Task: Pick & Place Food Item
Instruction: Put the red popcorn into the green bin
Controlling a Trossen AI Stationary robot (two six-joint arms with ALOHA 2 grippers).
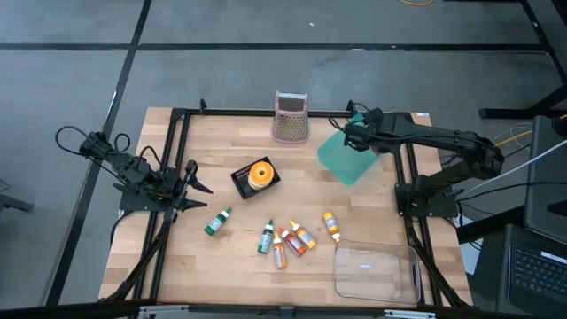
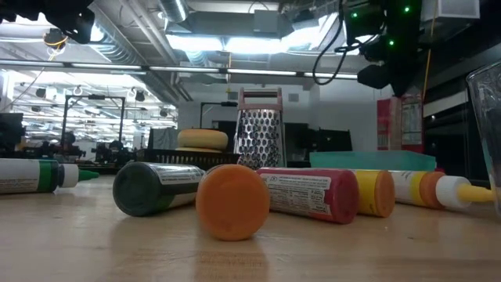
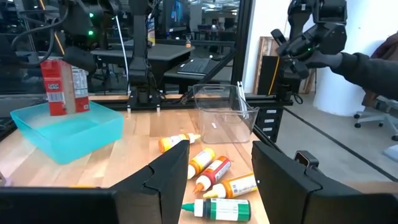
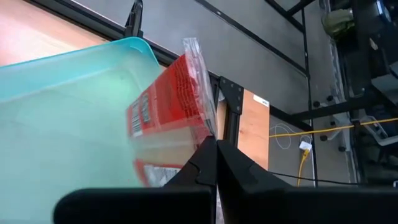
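Right gripper (image 4: 214, 149), pinched shut on the red packet's (image 4: 168, 106) edge, holds it over the teal bin (image 1: 347, 158) near the table's far right corner. Release is left. Left gripper (image 1: 197, 186) waits open at the left edge.

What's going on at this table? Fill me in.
The right gripper is shut on the top edge of a red food packet, holding it over the teal bin at the table's far right. The left gripper waits open at the left edge, holding nothing. Sauce bottles, a grater and a clear container lie untouched.
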